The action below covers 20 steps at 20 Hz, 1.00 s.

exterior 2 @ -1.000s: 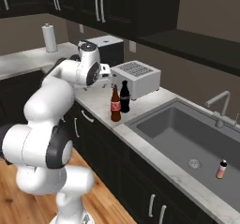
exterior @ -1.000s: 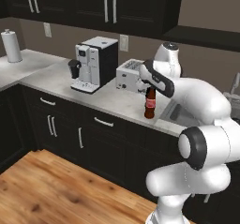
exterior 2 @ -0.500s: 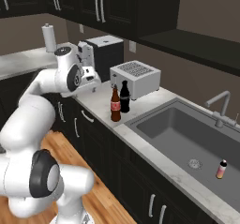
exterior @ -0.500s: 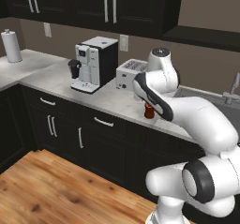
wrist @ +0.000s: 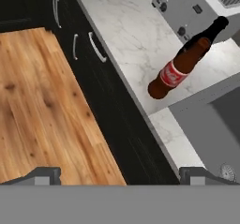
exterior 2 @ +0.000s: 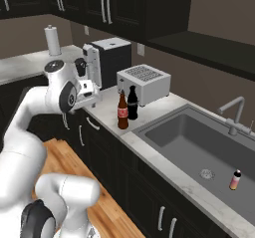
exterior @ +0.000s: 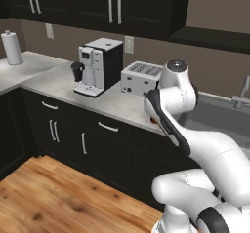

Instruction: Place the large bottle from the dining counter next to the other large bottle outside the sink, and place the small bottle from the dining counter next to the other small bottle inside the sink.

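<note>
Two large bottles [exterior 2: 127, 106] are standing at mid-frame, one small bottle [exterior 2: 235, 179] lower right, one toaster [exterior 2: 143, 83], one coffee machine [exterior 2: 105, 61].

Place: a home kitchen, rendered.
Storage: dark wood cabinets [exterior: 97, 3] above and below.
Counter: pale marble countertop [exterior 2: 149, 113].
Appliances: black coffee machine [exterior: 96, 66], silver toaster [exterior 2: 143, 83].
Basin: grey steel sink [exterior 2: 199, 147], curved chrome faucet [exterior 2: 233, 113].
Floor: wooden plank floor [exterior: 58, 198].

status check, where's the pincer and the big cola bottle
Pincer open, empty, off the counter. Cola bottle upright beside black bottle, outside sink. Nothing in the way.
</note>
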Available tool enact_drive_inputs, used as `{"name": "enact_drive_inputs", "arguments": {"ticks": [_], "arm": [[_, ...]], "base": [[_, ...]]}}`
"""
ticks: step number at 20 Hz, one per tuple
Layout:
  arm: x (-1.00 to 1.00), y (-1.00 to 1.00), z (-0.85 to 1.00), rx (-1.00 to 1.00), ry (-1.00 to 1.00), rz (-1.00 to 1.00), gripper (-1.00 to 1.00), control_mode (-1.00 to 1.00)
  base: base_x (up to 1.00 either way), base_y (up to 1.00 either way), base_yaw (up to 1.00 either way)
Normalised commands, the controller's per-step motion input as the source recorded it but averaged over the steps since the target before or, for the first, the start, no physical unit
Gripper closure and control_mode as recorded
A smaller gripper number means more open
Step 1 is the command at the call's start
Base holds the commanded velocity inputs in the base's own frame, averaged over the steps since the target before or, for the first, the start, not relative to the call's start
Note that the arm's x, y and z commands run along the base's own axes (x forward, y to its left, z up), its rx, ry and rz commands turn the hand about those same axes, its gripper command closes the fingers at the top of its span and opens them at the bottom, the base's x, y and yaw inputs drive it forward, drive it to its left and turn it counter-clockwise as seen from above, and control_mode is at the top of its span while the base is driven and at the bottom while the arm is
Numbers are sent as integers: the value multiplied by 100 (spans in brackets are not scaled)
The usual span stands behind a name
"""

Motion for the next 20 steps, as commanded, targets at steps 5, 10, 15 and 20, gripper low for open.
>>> {"name": "enact_drive_inputs", "arguments": {"ticks": [5,10,15,20], "arm": [[-77,3,0,0,-3,-13,-100,-100],[-68,0,0,3,-2,-12,-100,-100],[-36,-2,0,11,-1,-1,-100,-100],[-3,-2,0,9,0,0,-100,-100]], "base": [[0,0,0],[0,0,0],[0,0,0],[0,0,0]]}}
